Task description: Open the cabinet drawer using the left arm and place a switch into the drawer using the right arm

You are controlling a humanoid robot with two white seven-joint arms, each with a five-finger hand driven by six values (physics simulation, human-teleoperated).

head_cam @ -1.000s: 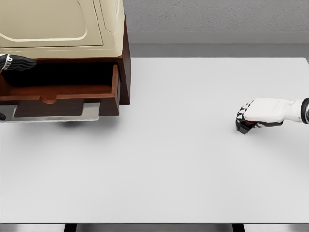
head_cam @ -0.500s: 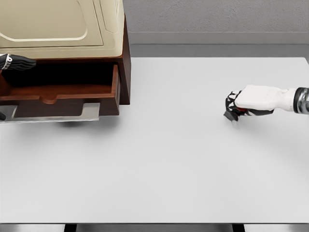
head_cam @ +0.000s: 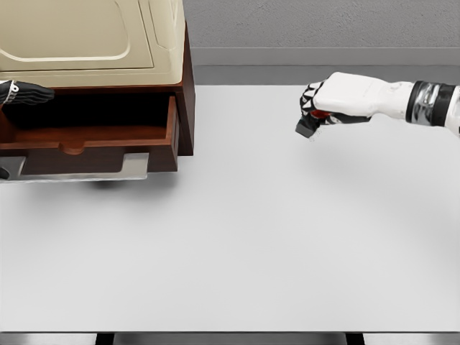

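The brown wooden cabinet (head_cam: 185,86) with a cream top stands at the table's back left, and its drawer (head_cam: 108,140) is pulled out. My right hand (head_cam: 314,109) hangs above the table right of the cabinet, fingers curled around a small black and red switch (head_cam: 307,126) that pokes out below them. At the left edge, a dark part of my left arm (head_cam: 25,93) lies over the drawer opening; its fingers are visible.
The white table (head_cam: 237,237) spreads wide in front. A grey plate (head_cam: 133,169) shows under the drawer's front. A grey wall runs behind the table.
My right hand has lifted off the table with the switch and travelled left and up toward the cabinet. The left arm and drawer have stayed put.
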